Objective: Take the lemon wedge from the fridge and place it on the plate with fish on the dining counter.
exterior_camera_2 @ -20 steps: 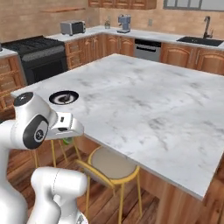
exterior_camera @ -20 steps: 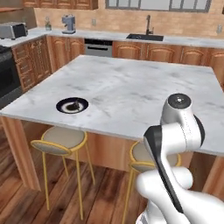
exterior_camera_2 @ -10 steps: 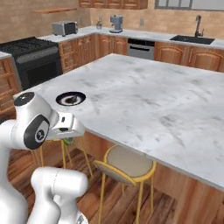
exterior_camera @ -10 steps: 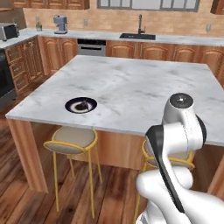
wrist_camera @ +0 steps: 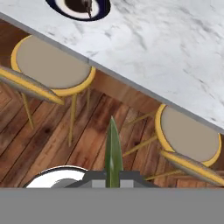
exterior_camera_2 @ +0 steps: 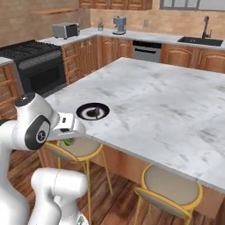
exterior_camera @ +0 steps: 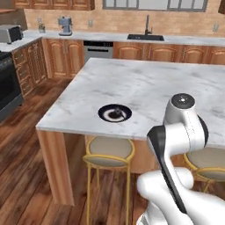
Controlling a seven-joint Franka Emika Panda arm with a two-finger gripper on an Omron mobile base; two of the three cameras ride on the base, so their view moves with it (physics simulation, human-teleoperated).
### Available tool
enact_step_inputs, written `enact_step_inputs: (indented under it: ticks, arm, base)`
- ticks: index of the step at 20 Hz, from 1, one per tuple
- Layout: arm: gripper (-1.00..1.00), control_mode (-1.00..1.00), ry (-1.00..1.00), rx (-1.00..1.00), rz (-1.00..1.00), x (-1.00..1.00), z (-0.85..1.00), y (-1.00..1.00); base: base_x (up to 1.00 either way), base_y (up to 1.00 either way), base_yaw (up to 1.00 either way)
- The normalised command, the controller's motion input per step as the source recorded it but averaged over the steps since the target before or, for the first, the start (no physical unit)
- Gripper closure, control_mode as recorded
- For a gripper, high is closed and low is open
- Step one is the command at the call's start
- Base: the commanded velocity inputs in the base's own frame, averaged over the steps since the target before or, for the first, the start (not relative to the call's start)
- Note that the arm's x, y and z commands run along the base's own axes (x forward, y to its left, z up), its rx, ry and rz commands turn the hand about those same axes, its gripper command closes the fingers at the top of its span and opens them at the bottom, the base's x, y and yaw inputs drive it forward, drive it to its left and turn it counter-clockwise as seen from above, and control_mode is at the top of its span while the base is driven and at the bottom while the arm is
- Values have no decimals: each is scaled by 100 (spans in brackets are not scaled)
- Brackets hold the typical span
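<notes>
So on the left there's the plate with fish (exterior_camera: 114, 113), sitting near the front-left corner of the marble tabletop (exterior_camera: 149, 83), right above a round stool (exterior_camera: 109, 150). Further right, the jaws are clamped on the lemon wedge (wrist_camera: 113, 154), a thin green-yellow sliver held out over the wood floor (wrist_camera: 92, 144), short of the tabletop edge.

Your arm sits folded at lower left of the right base view — pincer (exterior_camera_2: 67, 141) low, clamped on the lemon wedge (wrist_camera: 113, 154).
</notes>
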Motion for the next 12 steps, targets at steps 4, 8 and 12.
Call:
enact_step_inputs:
  ticks: [4, 8, 12]
  arm:
    - [100, 100, 0, 0, 0, 0, 0, 0]
    - [100, 100, 0, 0, 0, 0, 0, 0]
    - [100, 100, 0, 0, 0, 0, 0, 0]
  base:
    - [83, 98, -21]
    - [89, 32, -18]
    - [100, -1, -16]
